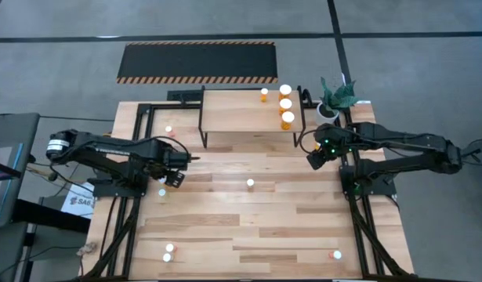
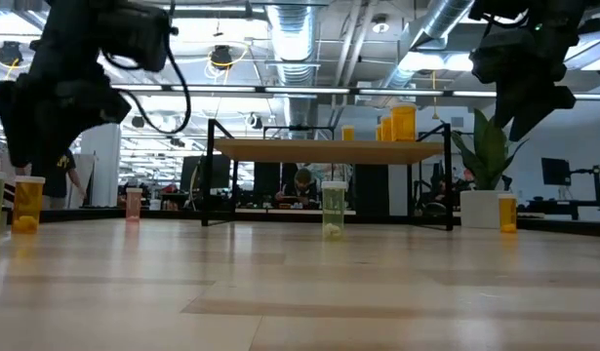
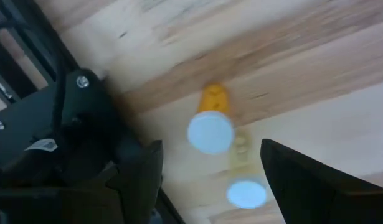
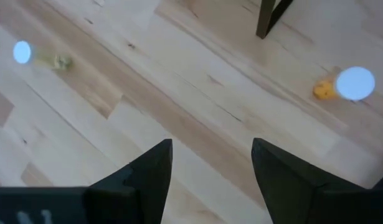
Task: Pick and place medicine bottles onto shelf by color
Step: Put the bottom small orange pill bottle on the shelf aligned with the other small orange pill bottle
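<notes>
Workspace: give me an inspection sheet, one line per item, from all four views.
Surface: light plank tabletop, level and dry-looking.
Job's things: four orange bottles stand on the right part of the shelf; a pale bottle stands mid-table; more bottles are scattered near the left and front edges, all upright in the low view.
Clutter: potted plant beside the shelf's right end.
Grippers: left gripper open, empty, above an orange bottle and a pale one; right gripper open, empty, above bare table right of the shelf.
Cables: a cable trails off the left arm's base.
Surroundings: striped-edged black mat on the floor beyond the table; a workshop room behind.
</notes>
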`<control>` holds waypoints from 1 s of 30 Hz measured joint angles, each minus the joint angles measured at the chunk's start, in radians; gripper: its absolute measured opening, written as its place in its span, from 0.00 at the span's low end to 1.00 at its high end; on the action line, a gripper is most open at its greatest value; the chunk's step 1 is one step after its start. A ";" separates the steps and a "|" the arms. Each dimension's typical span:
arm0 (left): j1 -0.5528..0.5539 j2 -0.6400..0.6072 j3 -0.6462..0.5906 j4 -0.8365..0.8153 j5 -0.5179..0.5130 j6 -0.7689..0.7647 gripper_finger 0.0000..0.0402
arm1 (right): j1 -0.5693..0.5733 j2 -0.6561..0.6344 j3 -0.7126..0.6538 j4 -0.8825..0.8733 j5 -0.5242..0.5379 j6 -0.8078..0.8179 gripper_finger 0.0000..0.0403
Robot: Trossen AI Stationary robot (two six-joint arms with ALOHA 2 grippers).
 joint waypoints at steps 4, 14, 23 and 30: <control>0.000 0.029 -0.027 0.029 0.008 0.023 0.64 | 0.000 0.000 0.000 0.000 0.000 -0.032 0.59; 0.000 0.041 -0.036 0.103 -0.037 0.056 0.64 | 0.000 0.000 0.000 -0.001 0.000 -0.055 0.59; 0.000 0.041 -0.036 0.070 -0.014 0.055 0.62 | 0.000 0.000 0.000 -0.002 0.000 -0.055 0.59; 0.000 0.041 -0.036 0.068 -0.013 0.071 0.48 | 0.000 0.000 0.000 -0.002 0.000 -0.055 0.59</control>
